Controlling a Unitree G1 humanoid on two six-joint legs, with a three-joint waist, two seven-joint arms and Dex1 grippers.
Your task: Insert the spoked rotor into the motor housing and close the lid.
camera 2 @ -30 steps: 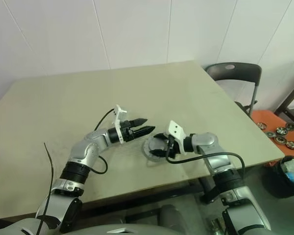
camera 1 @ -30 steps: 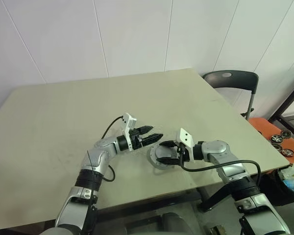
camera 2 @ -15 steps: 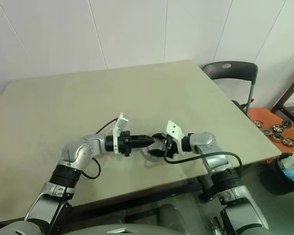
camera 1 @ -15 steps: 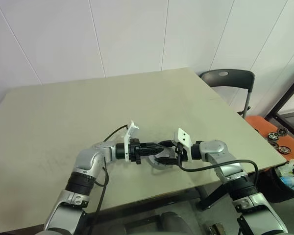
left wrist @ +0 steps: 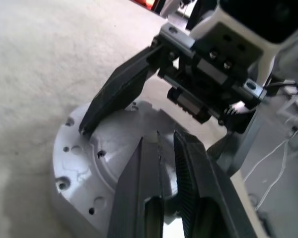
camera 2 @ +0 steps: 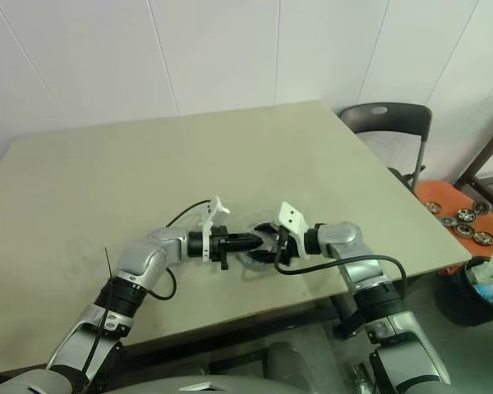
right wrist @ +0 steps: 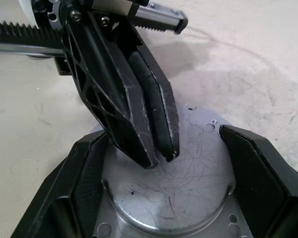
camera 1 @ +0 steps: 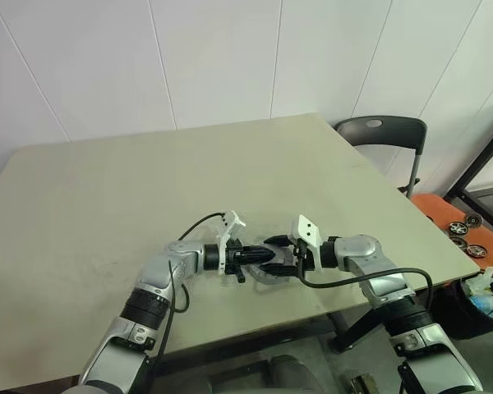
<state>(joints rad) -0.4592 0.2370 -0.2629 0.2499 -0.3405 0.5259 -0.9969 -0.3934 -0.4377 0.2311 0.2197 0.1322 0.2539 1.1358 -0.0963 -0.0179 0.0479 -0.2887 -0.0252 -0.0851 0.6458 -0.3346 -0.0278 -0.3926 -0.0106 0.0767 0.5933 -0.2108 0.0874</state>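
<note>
Head stereo pair; close wrist views

In the right wrist view the motor housing (right wrist: 188, 168) is cut off by the frame edge, its windings hidden.

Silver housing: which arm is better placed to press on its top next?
Left, likely: the left end effector, shut, is tip-first over the round silver metal housing's top, while the right end effector straddles its sides.

The left gripper (camera 1: 267, 257) has snapped its fingers together and swung in over the housing (right wrist: 169, 183), beside the right gripper (camera 1: 284, 256).
</note>
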